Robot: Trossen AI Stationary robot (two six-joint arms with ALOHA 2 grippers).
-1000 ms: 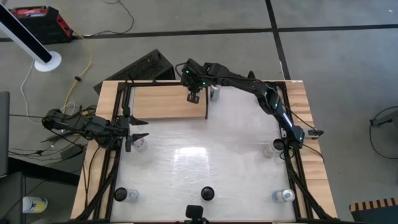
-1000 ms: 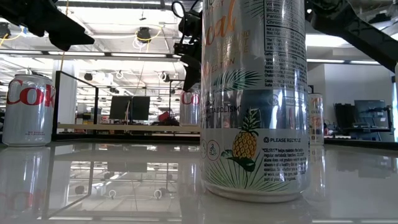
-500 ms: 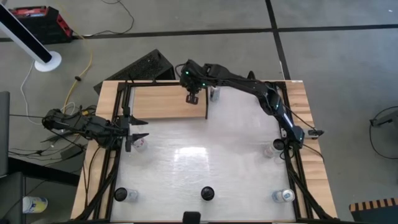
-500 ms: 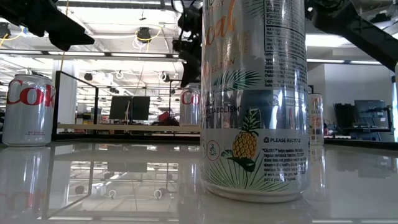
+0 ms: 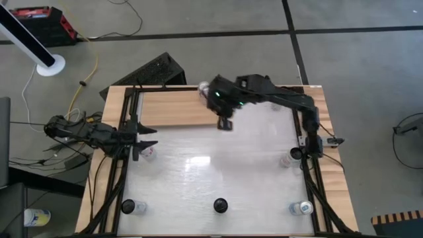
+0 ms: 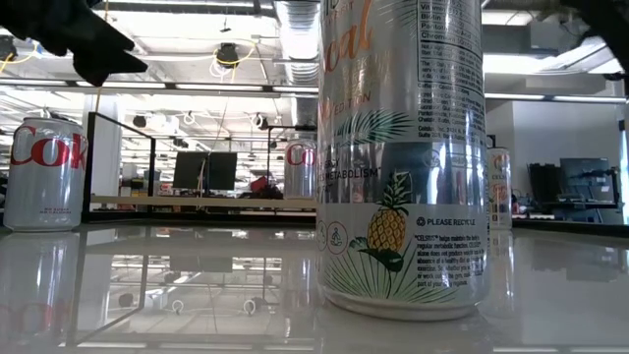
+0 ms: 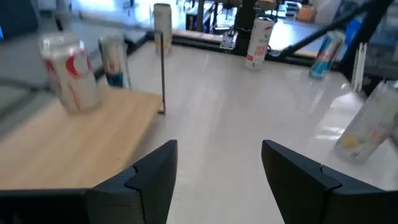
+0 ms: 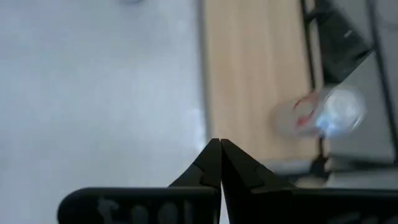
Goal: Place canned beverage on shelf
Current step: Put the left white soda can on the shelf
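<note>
A silver can with red lettering [image 5: 203,88] stands upright on its base at the far right corner of the wood-grain shelf [image 5: 173,109]. It also shows in the low view [image 6: 300,168] and in both wrist views [image 7: 68,71] [image 8: 323,113]. My right gripper [image 5: 225,123] [image 8: 219,163] hangs shut and empty above the white table, just off the shelf's near right corner and apart from the can. At the table's left edge my left gripper [image 5: 151,137] [image 7: 217,174] waits open with nothing between its fingers.
Black rails edge the shelf, with a thin post [image 7: 162,71] at its corner. More cans stand on the white table: one by my left gripper [image 5: 151,153], one at the right [image 5: 287,158], several along the near edge, among them the pineapple can [image 6: 403,157]. A Coke can [image 6: 44,172] stands left.
My right gripper has drawn away from above the shelf, toward the table's right and near edges and upward, staying shut. It has gone behind the pineapple can in the low view. The red-lettered can, earlier hidden under the arm, now shows standing on the shelf.
</note>
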